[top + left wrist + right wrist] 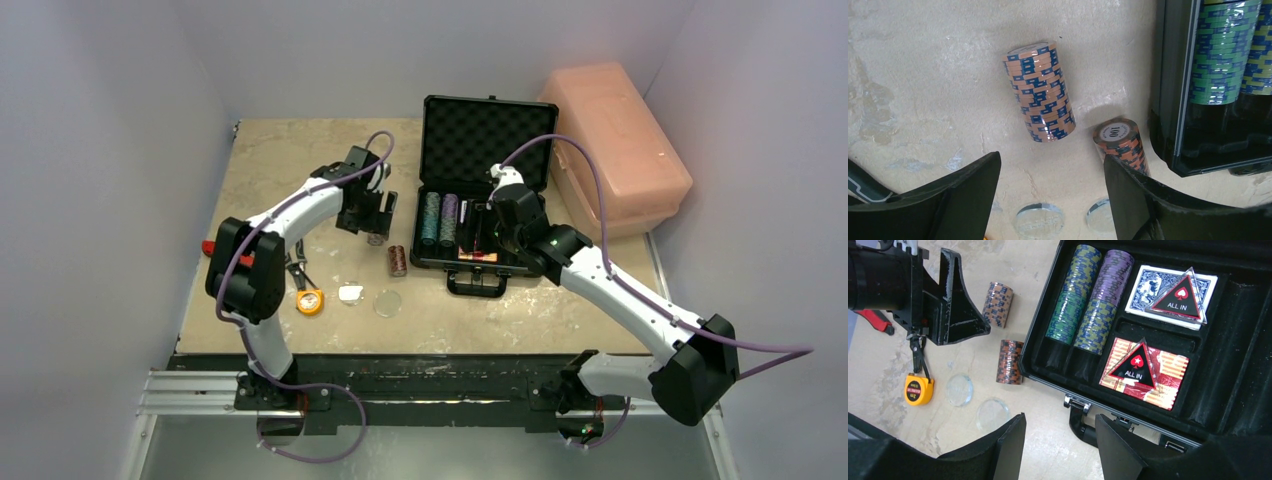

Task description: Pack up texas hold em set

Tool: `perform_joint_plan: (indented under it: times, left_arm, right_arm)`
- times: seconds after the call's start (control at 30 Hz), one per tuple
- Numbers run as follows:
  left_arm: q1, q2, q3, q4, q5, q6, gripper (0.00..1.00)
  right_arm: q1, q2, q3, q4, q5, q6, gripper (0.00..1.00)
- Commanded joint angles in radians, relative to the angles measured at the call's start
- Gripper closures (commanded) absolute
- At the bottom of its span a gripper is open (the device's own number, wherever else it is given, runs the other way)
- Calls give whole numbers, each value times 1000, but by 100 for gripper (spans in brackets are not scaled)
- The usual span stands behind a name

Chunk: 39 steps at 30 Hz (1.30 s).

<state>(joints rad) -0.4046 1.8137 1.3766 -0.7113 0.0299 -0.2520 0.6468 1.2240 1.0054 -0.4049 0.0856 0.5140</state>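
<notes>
the left gripper [1052,162] is being held over the table [270,160] with its jaws wide apart and nothing between them. the paler orange-and-blue chip stack [1040,92] is lying on its side just ahead of the fingertips, near the left wall of the open black case [480,135]. a darker brown stack [1122,145] marked 100 is lying closer to the case, just beside the right finger, and two clear discs [1039,220] are resting on the table under the gripper. it is judged that the paler stack is being lined up for a pick-up. for this to be done well, the wrist should be turned so that the pads are pressing on the two flat ends of the stack. as the jaws are standing now, the round side would be squeezed and the chips could be scattered. the stack should then be carried low and laid into a groove that looks free, beside the teal chips [1073,295] and the purple chips [1105,300], which are sitting in the case with the blue deck [1143,290] and the red deck [1173,375]. the left arm is being stretched forward and bent at the elbow, with the wrist pointing down at the table. the right arm is being reached over the front of the case, and the right gripper [1060,419] is hanging above the inside of the case with its jaws apart and empty.
</notes>
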Motion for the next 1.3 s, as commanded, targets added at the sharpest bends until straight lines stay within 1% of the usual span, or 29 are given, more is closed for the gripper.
perform_joint_plan:
  times: [0.0,0.33,0.47,0.67,0.9,1.27]
  left_arm:
    - [15,11,47,-16,35,-17,26]
    - [15,60,81,-44,19,-14,34]
    - [18,65,83,-45,-26,-18,36]
    - [47,110,100,-39,-23,-56,41]
    - [61,120,112,-20,18,-94,41]
    - [61,158,128,-12,46,-95,40]
  right_arm:
    - [-3,-5,35,-3,-7,-9,42]
    - [-3,-32,-1,-4,-12,-10,42]
    - [-3,-28,-5,0,-14,-9,42]
    - [-3,-16,-5,17,-22,-14,42]
    - [-3,-12,9,14,-21,-14,42]
    - [-3,-12,-13,23,-21,-12,42]
